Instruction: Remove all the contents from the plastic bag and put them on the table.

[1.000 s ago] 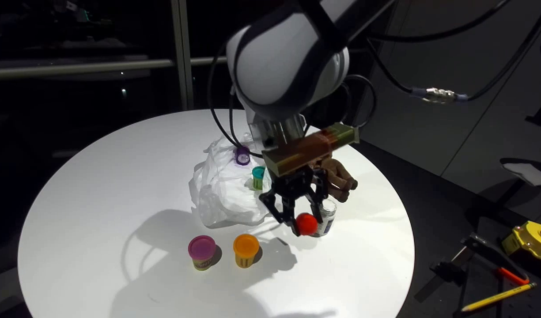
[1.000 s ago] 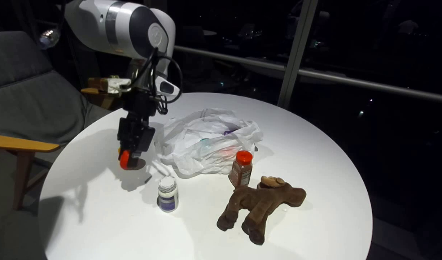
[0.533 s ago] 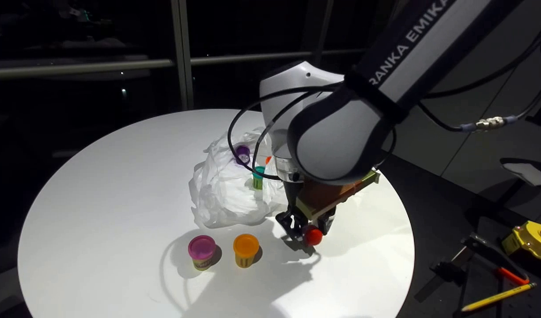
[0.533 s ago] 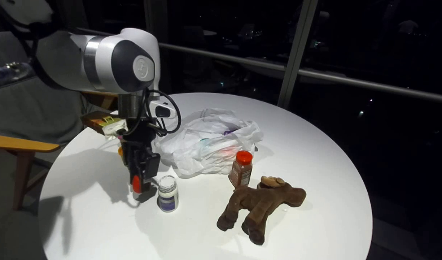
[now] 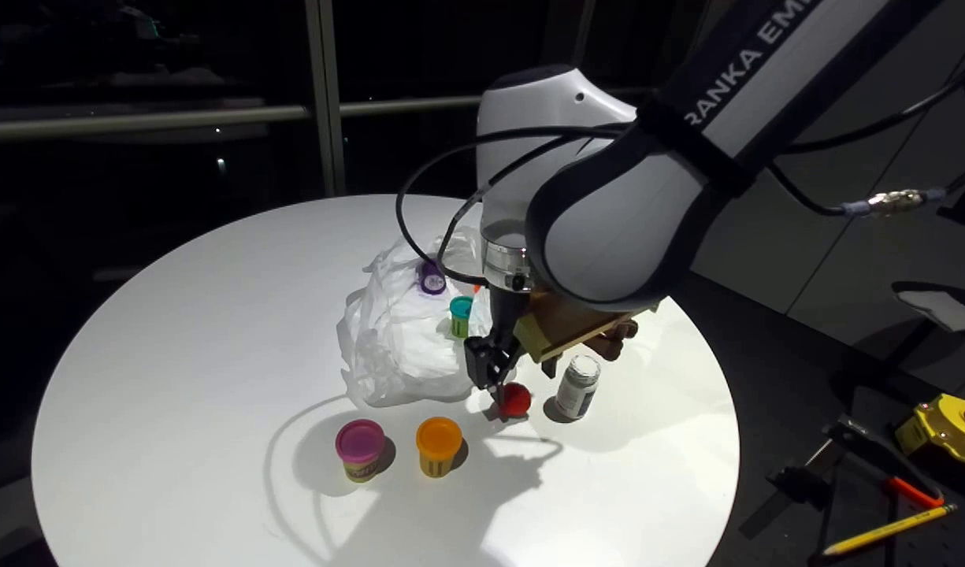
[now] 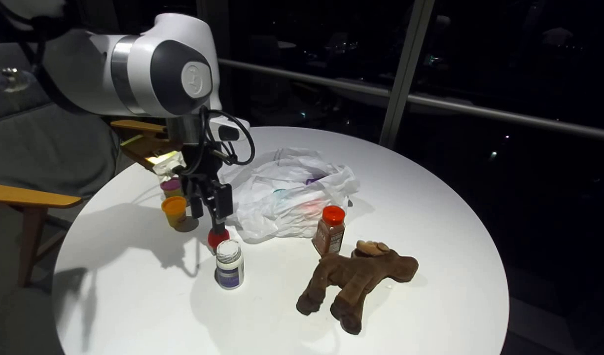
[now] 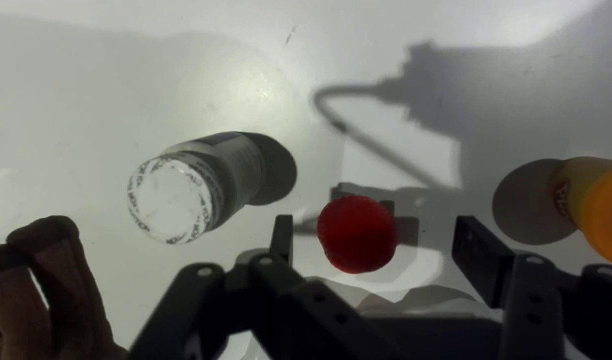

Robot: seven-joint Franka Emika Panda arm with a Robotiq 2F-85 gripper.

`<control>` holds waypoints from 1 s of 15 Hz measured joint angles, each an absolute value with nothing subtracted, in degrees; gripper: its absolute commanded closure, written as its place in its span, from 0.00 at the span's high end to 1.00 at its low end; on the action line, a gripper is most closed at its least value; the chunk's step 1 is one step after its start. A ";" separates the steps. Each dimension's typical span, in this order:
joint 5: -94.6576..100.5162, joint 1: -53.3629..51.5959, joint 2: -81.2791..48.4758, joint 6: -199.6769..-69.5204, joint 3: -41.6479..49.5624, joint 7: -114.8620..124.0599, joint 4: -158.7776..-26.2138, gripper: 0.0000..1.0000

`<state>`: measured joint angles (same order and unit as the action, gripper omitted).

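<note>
On the table (image 5: 175,354), a plastic bag (image 5: 403,346) held a purple pot (image 5: 432,279) and a teal pot (image 5: 460,316). The gripper (image 7: 378,242) was spread apart near a round red thing (image 7: 356,234).

On the table (image 6: 149,301), the spice jar (image 6: 329,234) stands between plastic bag (image 6: 287,217) and stuffed animal (image 6: 364,274). The pill bottle (image 6: 230,268) is left of it in an exterior view, before the ball (image 6: 217,238), two Play-Doh tubs (image 6: 174,211) farther left.

In an exterior view, upper right, robot arm (image 5: 647,197) reads "RANKA EM". Wrist view, right edge: orange tub (image 7: 605,215) bears "Pla"; left of centre, bottle (image 7: 206,180) carries fine print, not clearly legible.
</note>
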<state>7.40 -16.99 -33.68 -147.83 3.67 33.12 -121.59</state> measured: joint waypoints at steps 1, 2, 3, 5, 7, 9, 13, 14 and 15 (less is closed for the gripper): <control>6.96 -16.89 -33.21 -147.68 3.45 32.73 -121.59 1.00; 6.31 -16.73 -32.71 -147.46 3.31 32.40 -121.52 1.00; 5.58 -16.53 -32.28 -147.14 3.25 32.06 -121.27 1.00; 4.46 -15.83 -31.65 -145.45 3.24 31.43 -120.03 1.00; 3.96 -14.76 -31.66 -142.25 3.25 30.07 -117.56 1.00; 3.94 -13.63 -32.29 -139.41 3.30 28.41 -114.41 1.00; 3.94 -12.06 -35.67 -135.43 3.29 25.67 -106.82 1.00; 3.94 -11.87 -36.82 -134.63 3.20 25.07 -104.80 1.00; 3.94 -11.79 -38.01 -134.01 3.12 24.56 -102.85 1.00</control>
